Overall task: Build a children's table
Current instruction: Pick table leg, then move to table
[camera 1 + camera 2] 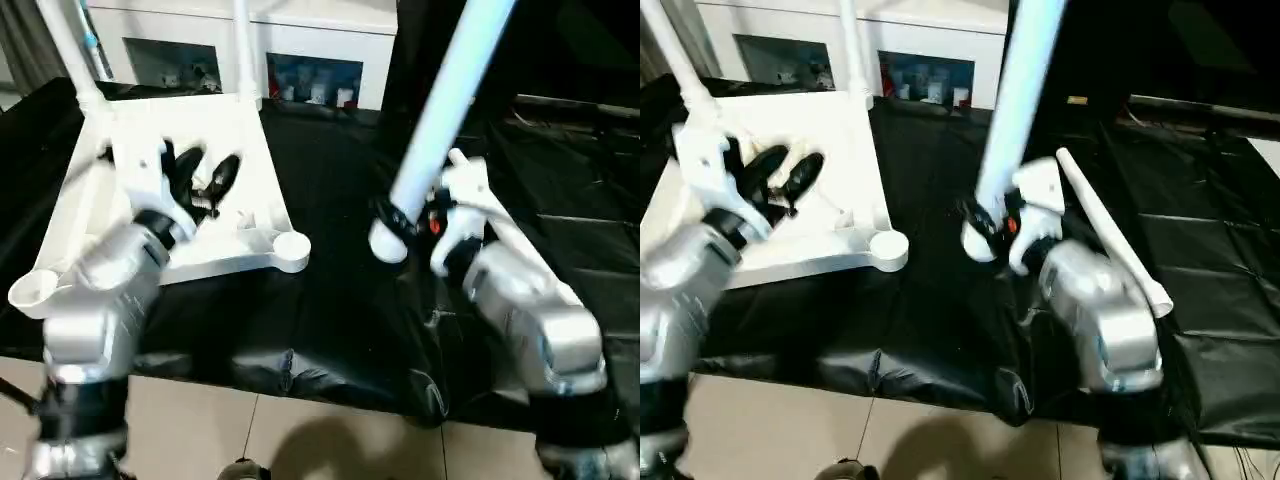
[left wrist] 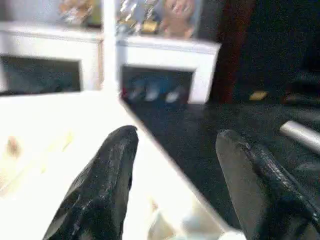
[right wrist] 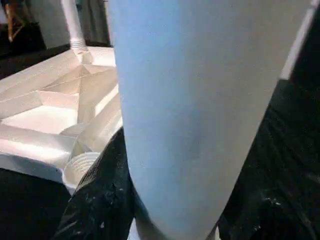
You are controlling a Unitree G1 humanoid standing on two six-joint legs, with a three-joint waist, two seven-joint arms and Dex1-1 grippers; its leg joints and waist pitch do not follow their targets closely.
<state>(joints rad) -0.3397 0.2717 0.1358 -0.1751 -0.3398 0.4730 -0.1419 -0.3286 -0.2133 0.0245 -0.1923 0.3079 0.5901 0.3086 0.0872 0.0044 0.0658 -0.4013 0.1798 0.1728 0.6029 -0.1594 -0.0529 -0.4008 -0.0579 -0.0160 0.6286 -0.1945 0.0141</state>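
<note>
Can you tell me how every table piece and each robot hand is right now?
table top: upside down on the black cloth, ribs up.
two fitted legs: standing up in the far corner sockets.
near corner socket: no leg in it yet.
held leg: tilted, gripped near its thick end.
spare leg: lying on the cloth.
left gripper: open, over the table top.
right gripper: closed around the held leg.

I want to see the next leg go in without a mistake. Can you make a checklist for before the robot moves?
1. Right end effector holds the long tapered white plastic leg: ok.
2. Near corner socket of the upturned white plastic table top is free: ok.
3. Leg's end is over that socket: not ok, it hangs beside it, above the black cloth.
4. Left end effector is open and holding nothing: ok.
5. Spare white leg lies out of the way: ok.
</note>
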